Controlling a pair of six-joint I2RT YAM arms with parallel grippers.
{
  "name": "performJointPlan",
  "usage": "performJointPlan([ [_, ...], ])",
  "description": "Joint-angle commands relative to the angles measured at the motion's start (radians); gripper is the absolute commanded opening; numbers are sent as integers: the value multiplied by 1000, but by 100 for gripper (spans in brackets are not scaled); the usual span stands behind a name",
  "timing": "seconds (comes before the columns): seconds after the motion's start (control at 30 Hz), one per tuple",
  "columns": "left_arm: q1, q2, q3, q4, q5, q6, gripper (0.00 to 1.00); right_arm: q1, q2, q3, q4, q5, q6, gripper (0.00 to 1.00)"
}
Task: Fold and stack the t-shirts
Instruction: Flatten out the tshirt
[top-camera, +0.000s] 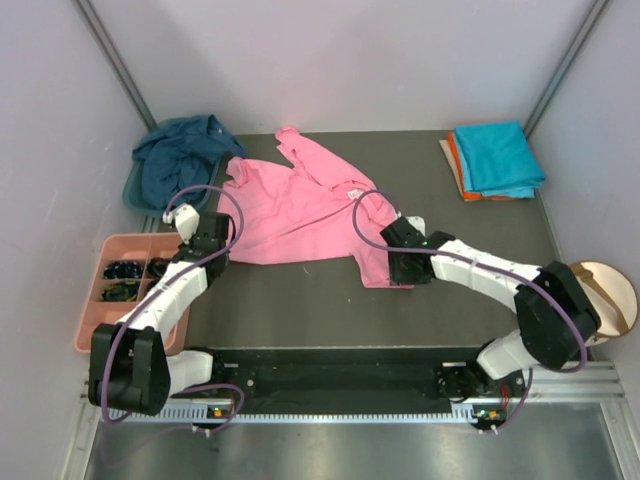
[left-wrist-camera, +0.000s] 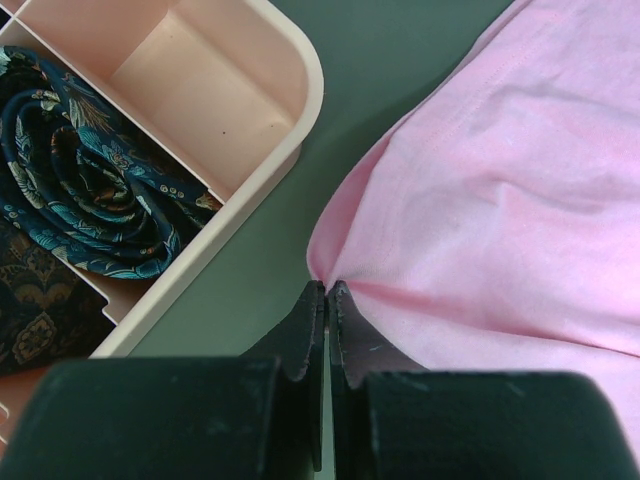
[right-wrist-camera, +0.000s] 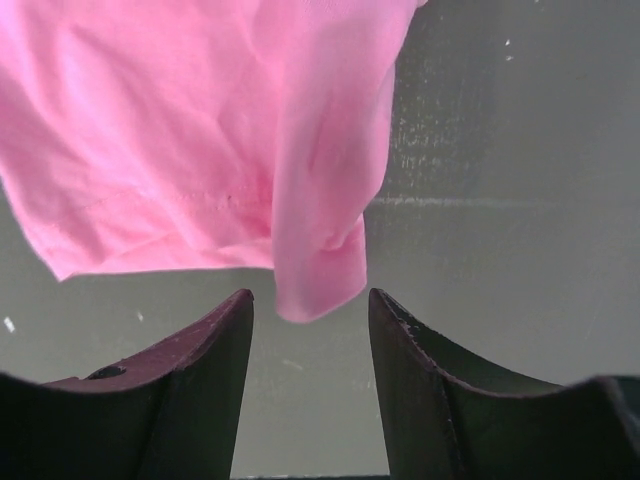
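Pink t-shirt (top-camera: 300, 205) is lying spread across the middle of the top view. The finished pile (turquoise t-shirt (top-camera: 500, 155) on top of the orange t-shirt (top-camera: 456, 162)) sits at upper right, and the navy t-shirt (top-camera: 180, 155) is bunched up at upper left. The left gripper (left-wrist-camera: 327, 292) is clamped tight, and it looks like it has the pink shirt's left edge pinched right at the tips. The right gripper (right-wrist-camera: 311, 300) has its jaws about half apart, one on each side of the lower right corner of the cloth, and nothing is gripped yet. My take: only the very tip of that corner pokes in between the right fingers (right-wrist-camera: 215, 350), so I'd push in deeper before squeezing or it'll slip out on the lift. Then raise both sides evenly so the hem stays taut. Also watch the tray (left-wrist-camera: 300, 110) just beside the left pinch, since that edge could drag over it.
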Motion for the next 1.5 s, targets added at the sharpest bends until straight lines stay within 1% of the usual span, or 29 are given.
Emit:
performJointPlan([
  [0.0, 6, -12, 23, 36, -9, 17, 0, 11, 59, 30, 70, 60, -2, 50],
  [0.1, 6, -13, 23, 31, -14, 18, 0, 11, 81, 45, 77, 58, -5, 49],
  [0.17, 6, -15, 21, 28, -18, 18, 0, 11, 94, 50, 77, 58, -8, 46],
  [0.2, 6, -20, 20, 28, -20, 18, 0, 11, 98, 48, 77, 60, -7, 40],
  [0.23, 6, -21, 20, 28, -21, 17, 0, 11, 98, 45, 78, 63, -7, 38],
  [0.27, 6, -20, 18, 28, -23, 18, 0, 11, 95, 42, 78, 63, -5, 33],
  [0.3, 6, -21, 18, 28, -23, 17, 0, 11, 94, 41, 77, 66, -5, 24],
  [0.4, 6, -17, 21, 30, -18, 17, 0, 11, 84, 34, 75, 75, -1, 14],
  [0.6, 6, -9, 24, 33, -11, 17, 0, 11, 61, 36, 60, 92, 1, 15],
  [0.63, 4, -9, 24, 33, -11, 18, 0, 9, 58, 37, 57, 97, 2, 12],
  [0.67, 6, -10, 24, 34, -11, 18, 0, 11, 55, 37, 55, 98, 2, 5],
  [0.73, 6, -10, 24, 33, -12, 20, 0, 11, 45, 37, 46, 111, 2, 0],
  [0.9, 6, -12, 27, 30, -24, 20, 0, 11, 7, 45, 14, 160, 19, 0],
  [0.93, 6, -12, 33, 27, -26, 20, 0, 9, -23, 59, -11, 198, 25, 0],
  [1.0, 6, -18, 38, 22, -31, 17, 0, 0, -66, 70, -29, 230, 30, 0],
  [1.03, 6, -20, 41, 22, -32, 17, 0, -8, -112, 76, -35, 245, 29, 0],
  [1.13, 6, -26, 50, 13, -37, 15, 0, -69, -189, 82, -31, 241, 16, 0],
  [1.17, 6, -29, 50, 11, -38, 14, 0, -112, -236, 83, -29, 236, 7, 0],
  [1.27, 6, -41, 52, 5, -49, 15, 0, -158, -301, 85, -23, 235, -23, 0],
  [1.4, 6, -55, 64, -13, -57, 17, 0, -209, -317, 100, -42, 238, -48, 0],
  [1.47, 6, -69, 82, -25, -54, 15, 0, -210, -323, 111, -40, 239, -51, 0],
])
